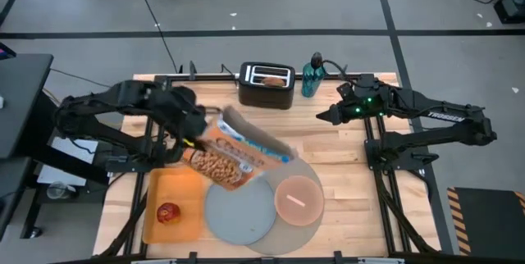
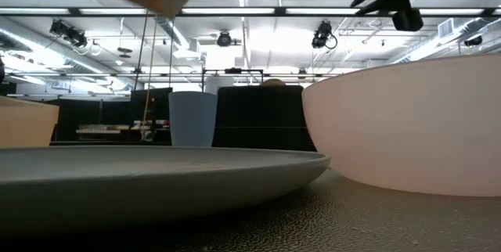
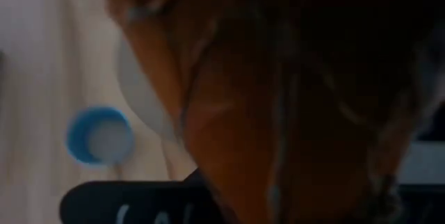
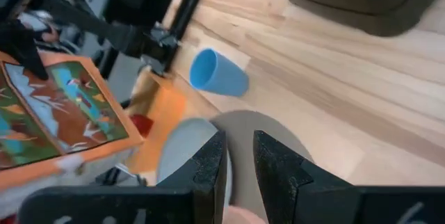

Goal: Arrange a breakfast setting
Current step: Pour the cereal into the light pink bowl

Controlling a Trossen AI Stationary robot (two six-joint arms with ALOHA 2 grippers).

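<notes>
Grey mat (image 1: 283, 233), blue-grey plate (image 1: 238, 211), pink bowl (image 1: 299, 198), red apple (image 1: 169, 213), orange tray (image 1: 164, 190).

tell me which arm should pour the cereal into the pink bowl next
Left, probably. Its end effector already holds the cereal box tilted over the plate, beside the pink bowl. The right end effector hangs empty near the toaster.

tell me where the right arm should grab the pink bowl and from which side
Grip the pink bowl by its rim, probably on the edge toward the right end effector, coming down from above. It sits upright and open on the grey mat, and its wall is thin enough for one finger inside, one outside. The plate crowds its left side.
</notes>
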